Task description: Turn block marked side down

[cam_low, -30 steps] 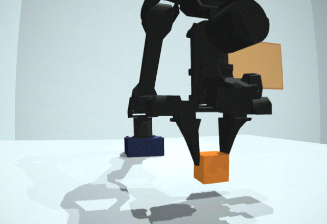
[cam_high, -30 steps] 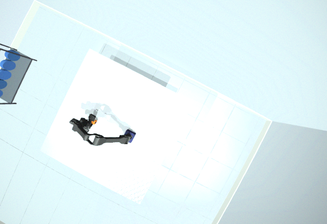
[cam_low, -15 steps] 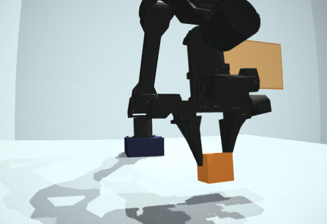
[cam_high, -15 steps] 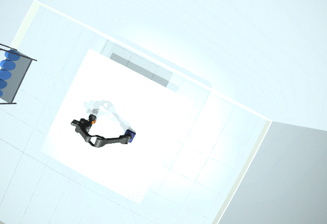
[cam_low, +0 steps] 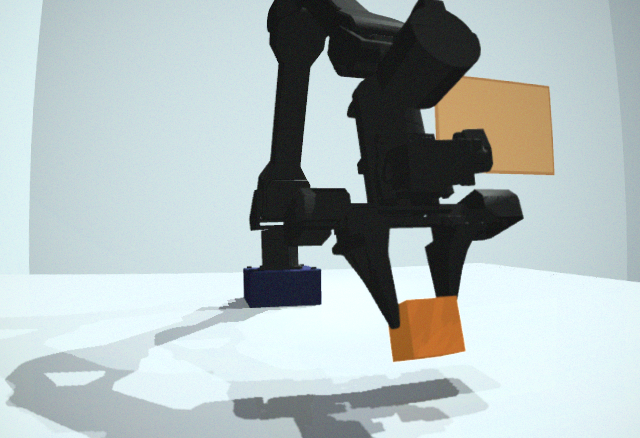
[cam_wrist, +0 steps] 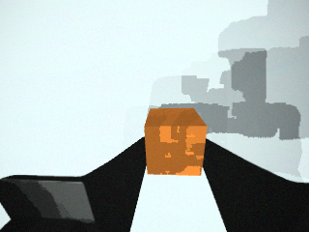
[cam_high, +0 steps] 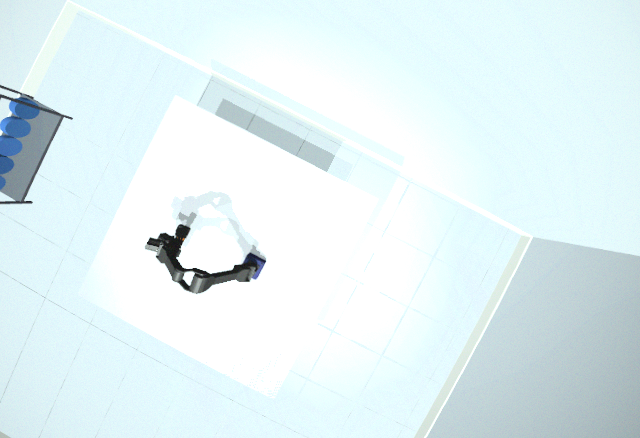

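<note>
The orange block (cam_low: 434,331) (cam_wrist: 175,152) is held in the air above the white table (cam_high: 289,216) (cam_low: 129,288), slightly tilted in the exterior view. My gripper (cam_low: 422,312) (cam_wrist: 173,141) is shut on it, with one finger on each of two opposite sides near its upper part. The fingers point down. In the wrist view, one large face with light and dark orange patches and a narrower, darker face show. I cannot tell which side is marked. The block's underside is hidden. In the top view the arm mostly covers the block.
The arm's dark blue base (cam_high: 257,266) (cam_low: 282,287) stands on the table behind the block in the exterior view. An orange panel (cam_low: 516,128) is in the background. A rack with blue round things (cam_high: 41,149) stands off the table. Arm shadows lie below.
</note>
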